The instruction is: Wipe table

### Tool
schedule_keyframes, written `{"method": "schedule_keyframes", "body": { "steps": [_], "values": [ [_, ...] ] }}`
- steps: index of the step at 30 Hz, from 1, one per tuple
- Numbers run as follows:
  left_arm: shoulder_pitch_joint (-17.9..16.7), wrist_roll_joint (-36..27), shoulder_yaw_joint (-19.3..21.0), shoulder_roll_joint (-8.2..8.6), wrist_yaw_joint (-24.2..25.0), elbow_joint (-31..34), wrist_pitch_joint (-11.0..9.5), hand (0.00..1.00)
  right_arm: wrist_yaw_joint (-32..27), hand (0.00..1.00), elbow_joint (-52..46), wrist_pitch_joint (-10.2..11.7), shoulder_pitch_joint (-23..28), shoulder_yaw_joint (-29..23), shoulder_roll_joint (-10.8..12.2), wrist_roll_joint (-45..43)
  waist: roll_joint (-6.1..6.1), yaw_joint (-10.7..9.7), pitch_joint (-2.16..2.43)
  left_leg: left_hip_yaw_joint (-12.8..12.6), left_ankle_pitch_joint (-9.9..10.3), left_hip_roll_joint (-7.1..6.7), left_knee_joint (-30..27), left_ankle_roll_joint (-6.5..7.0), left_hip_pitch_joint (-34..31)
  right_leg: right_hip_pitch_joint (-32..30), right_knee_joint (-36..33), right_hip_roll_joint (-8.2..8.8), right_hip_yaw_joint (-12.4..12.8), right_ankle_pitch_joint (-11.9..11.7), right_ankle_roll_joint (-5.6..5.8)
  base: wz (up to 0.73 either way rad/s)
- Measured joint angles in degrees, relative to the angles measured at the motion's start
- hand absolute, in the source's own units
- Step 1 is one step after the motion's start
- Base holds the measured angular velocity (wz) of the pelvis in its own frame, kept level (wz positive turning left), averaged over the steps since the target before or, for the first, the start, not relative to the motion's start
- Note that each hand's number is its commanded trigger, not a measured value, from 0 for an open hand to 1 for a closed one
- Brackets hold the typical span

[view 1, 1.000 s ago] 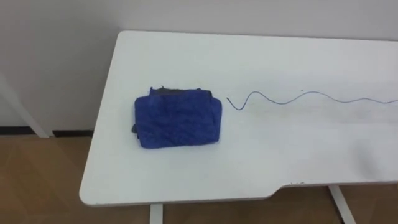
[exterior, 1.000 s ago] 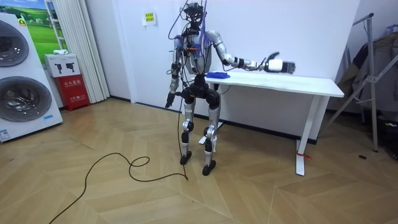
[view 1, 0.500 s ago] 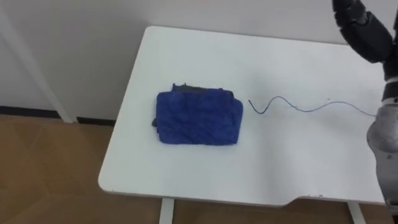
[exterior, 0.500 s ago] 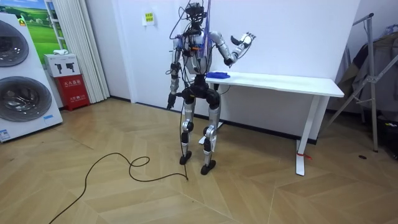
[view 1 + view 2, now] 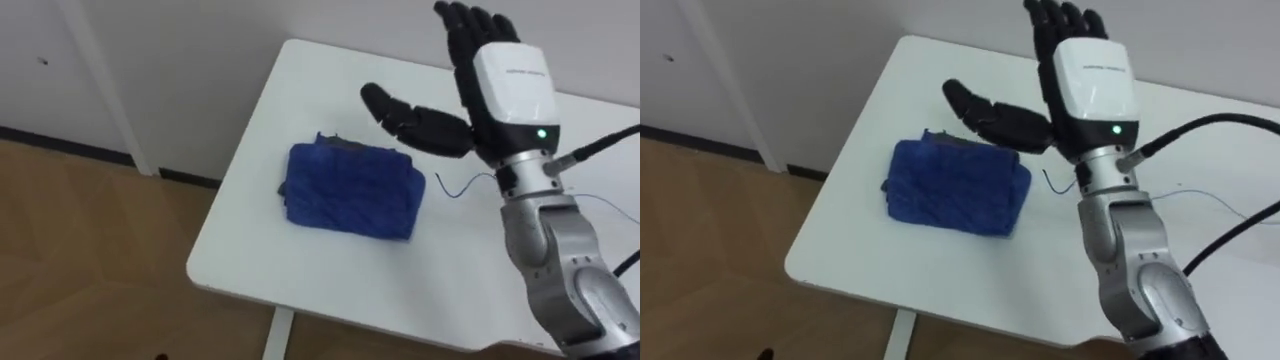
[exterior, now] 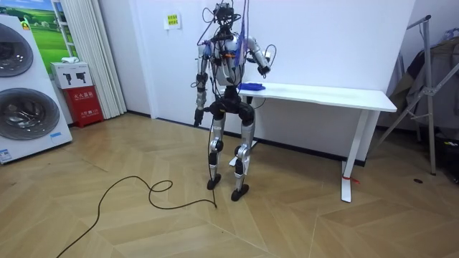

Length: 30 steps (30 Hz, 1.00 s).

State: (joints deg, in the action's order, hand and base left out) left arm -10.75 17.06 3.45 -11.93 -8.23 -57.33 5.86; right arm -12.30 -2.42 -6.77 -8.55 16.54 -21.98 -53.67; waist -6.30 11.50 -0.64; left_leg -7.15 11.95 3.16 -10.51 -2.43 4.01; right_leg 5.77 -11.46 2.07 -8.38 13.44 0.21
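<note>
Fingers (image 5: 465, 35) of the right hand (image 5: 505, 90) are straight, spread and empty above the white rectangular desk (image 5: 300, 268); the left hand (image 6: 196, 115) hangs low. The folded blue terry cloth (image 5: 350, 190) lies at eight o'clock near the desk's end: a careless grab could shove it off.

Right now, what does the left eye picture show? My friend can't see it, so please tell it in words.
The robot's right hand is held up open, fingers straight, over a white table. A folded blue cloth lies on the table near its left end, with a thin wavy wire lying just to its right.
</note>
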Motion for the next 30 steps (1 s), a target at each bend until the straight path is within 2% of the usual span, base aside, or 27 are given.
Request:
{"method": "schedule_keyframes", "body": {
  "steps": [4,8,12,16,18,20,23,25,28,30],
  "values": [
    [-0.01,0.09,-0.53,0.01,0.04,0.38,0.06,0.00,0.03,0.00,3.92,0.47,0.02,3.46,0.37,-0.56,0.32,0.62,-0.20,0.98,0.00,-0.04,-0.32,0.00,-0.78,0.05,0.78,0.01,-0.82,-0.22,-0.01,0.11],
    [1.26,1.71,-1.56,0.14,0.97,0.38,0.08,0.00,1.02,0.00,9.71,0.51,0.60,6.08,2.11,-5.42,1.11,1.22,-0.62,1.32,0.00,-0.08,-0.71,0.00,-1.30,-0.06,0.88,0.05,-1.17,-0.31,-0.02,0.04],
    [2.15,3.88,-1.55,0.16,1.48,0.40,0.05,0.00,2.52,0.00,12.90,1.46,1.18,7.16,2.28,-5.78,1.99,1.25,-0.21,1.72,0.00,-0.11,-0.59,0.00,-1.26,0.05,0.90,0.04,-1.20,-0.31,-0.02,0.02],
    [1.45,3.83,-1.54,0.16,1.84,2.09,0.09,0.00,2.59,0.00,13.12,0.89,2.89,7.10,3.50,-10.00,2.03,1.07,-0.16,1.97,0.00,-0.11,-0.23,-0.01,-0.55,0.63,0.98,-0.01,-1.71,-0.31,-0.02,0.01],
    [1.58,3.85,-1.57,0.18,2.27,2.32,0.05,0.00,2.69,0.00,14.65,0.90,3.91,7.14,4.72,-11.97,1.95,0.60,-0.05,2.67,0.00,-0.23,-0.19,-0.01,-0.22,1.28,0.99,0.11,-2.99,-0.31,-0.02,0.15],
    [1.47,3.84,-1.56,0.25,2.39,2.73,0.05,0.00,3.23,0.00,16.26,0.85,4.32,7.13,5.08,-12.14,1.86,-0.09,0.04,2.82,0.00,-0.35,-0.18,-0.01,-0.29,1.40,1.03,0.20,-3.18,-0.31,-0.02,0.13],
    [0.93,3.78,-1.51,0.24,2.46,3.44,0.14,0.00,4.05,0.00,18.81,0.41,4.69,7.07,5.02,-11.69,1.80,-0.07,0.09,3.23,-0.01,-0.63,-0.16,0.00,-0.33,1.34,1.05,0.50,-3.53,-0.31,-0.02,0.01],
    [0.89,3.82,-1.52,0.27,2.46,3.44,0.13,0.00,3.71,0.00,19.12,0.50,4.89,7.07,5.07,-11.68,1.65,-0.10,0.32,3.53,-0.01,-0.82,-0.16,0.01,-0.31,1.35,1.11,0.66,-3.53,-0.31,-0.02,0.00],
    [0.72,3.83,-1.52,0.16,2.45,3.41,0.11,0.00,3.10,0.00,20.83,0.96,5.68,7.08,5.04,-11.96,1.14,-0.10,1.01,4.33,-0.01,-1.06,0.07,0.01,-0.14,1.99,1.88,0.71,-3.79,-0.47,0.25,0.07],
    [0.15,3.82,-1.61,0.20,2.45,3.41,0.10,0.00,2.76,0.00,22.06,1.13,5.81,7.15,5.04,-12.15,0.97,-0.20,1.11,4.59,-0.01,-1.10,0.40,0.01,0.88,2.97,1.96,0.72,-4.22,-0.49,0.29,0.06]
  ]
}}
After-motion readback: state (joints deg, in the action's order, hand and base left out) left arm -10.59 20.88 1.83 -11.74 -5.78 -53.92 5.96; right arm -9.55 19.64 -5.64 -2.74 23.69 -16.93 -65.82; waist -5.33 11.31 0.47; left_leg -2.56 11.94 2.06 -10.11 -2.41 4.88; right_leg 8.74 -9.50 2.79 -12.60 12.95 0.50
